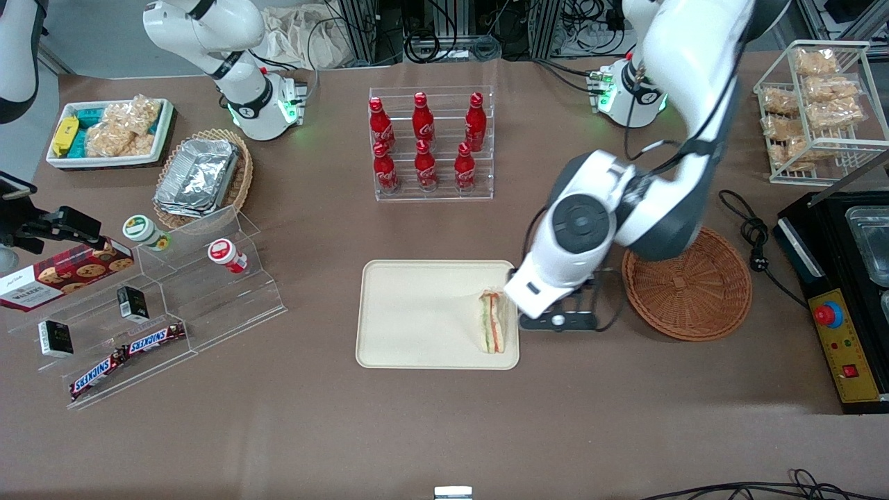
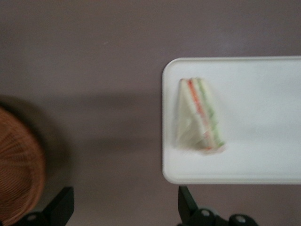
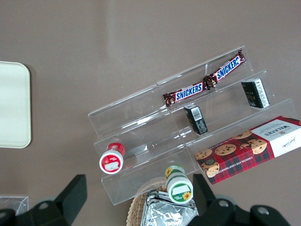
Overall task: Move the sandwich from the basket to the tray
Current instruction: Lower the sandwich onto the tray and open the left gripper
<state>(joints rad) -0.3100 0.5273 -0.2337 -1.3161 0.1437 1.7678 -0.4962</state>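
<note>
Front view: sandwich (image 1: pixel 492 323) lies on tray (image 1: pixel 417 312), low-centre of frame, close to the rim nearest the empty basket (image 1: pixel 687 285).

Left wrist view: gripper (image 2: pixel 124 207) released, nothing held, above bare table just beside tray.

Risk: a low pull-away could clip the wrap & drag the sandwich over the rim.

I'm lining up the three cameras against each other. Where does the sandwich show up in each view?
Front view: the sandwich lies on the tray, at its end nearest the brown basket, with the hand open beside it.
Left wrist view: the sandwich lies on the tray, near its short edge.
Right wrist view: not in it; only a tray end shows.
Shared landmark: the tray.
</note>
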